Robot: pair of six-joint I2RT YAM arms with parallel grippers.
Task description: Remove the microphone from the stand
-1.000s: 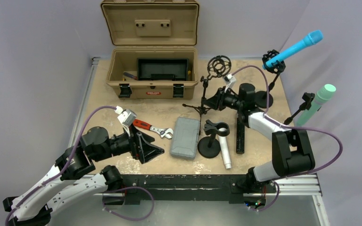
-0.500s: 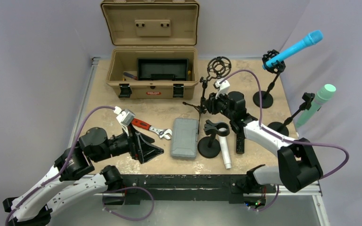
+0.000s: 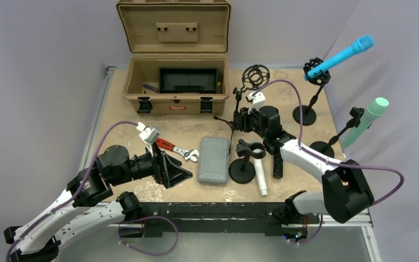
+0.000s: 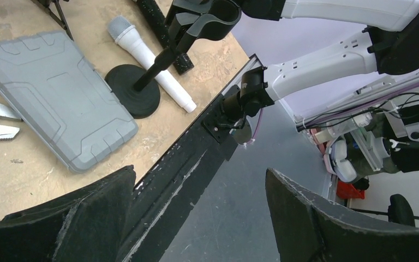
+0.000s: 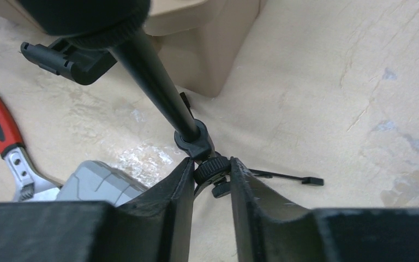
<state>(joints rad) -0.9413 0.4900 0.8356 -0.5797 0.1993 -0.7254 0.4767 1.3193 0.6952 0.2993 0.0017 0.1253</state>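
A blue microphone sits clipped in a black stand at the back right. A green microphone sits in a second stand at the right edge. My right gripper is shut on the knurled collar of a small tripod stand whose empty shock mount is on top. A white microphone and a black microphone lie loose on the table beside an empty clip stand. My left gripper is open and empty at the front left.
An open tan toolbox stands at the back. A grey case and a red-handled wrench lie mid-table. The left wrist view shows the case, the white microphone, the clip stand and the table's front edge.
My right gripper has turned at the tripod stand, closed on its collar. My left arm has barely moved, still open.
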